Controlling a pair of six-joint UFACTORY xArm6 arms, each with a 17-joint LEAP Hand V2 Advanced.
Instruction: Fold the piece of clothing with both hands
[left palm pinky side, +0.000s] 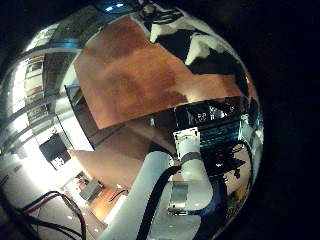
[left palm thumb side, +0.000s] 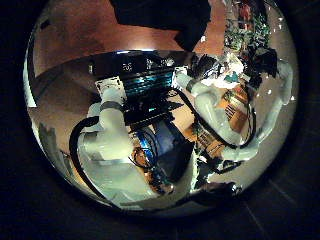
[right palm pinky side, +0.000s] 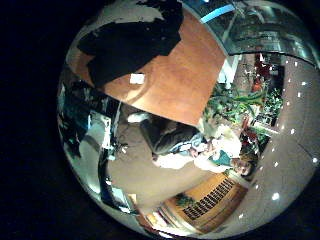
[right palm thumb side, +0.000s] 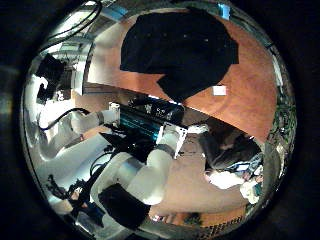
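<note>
A dark piece of clothing (right palm thumb side: 180, 50) lies spread out flat on the wooden table (right palm thumb side: 255, 95), far below the right hand. It also shows in the right little finger side palm view (right palm pinky side: 130, 45), beside the table's bare part (right palm pinky side: 175, 85). In the left little finger side palm view the left hand's fingertips (left palm pinky side: 198, 48) reach in straight over the clothing (left palm pinky side: 220, 62) and hold nothing. The clothing's edge shows in the left thumb side palm view (left palm thumb side: 160, 20).
A small pale tag (right palm thumb side: 219, 90) lies on the table beside the clothing; it also shows in the right little finger side palm view (right palm pinky side: 137, 78). A rack of electronics (right palm thumb side: 150, 125) stands at the table's edge between the two arms' bases.
</note>
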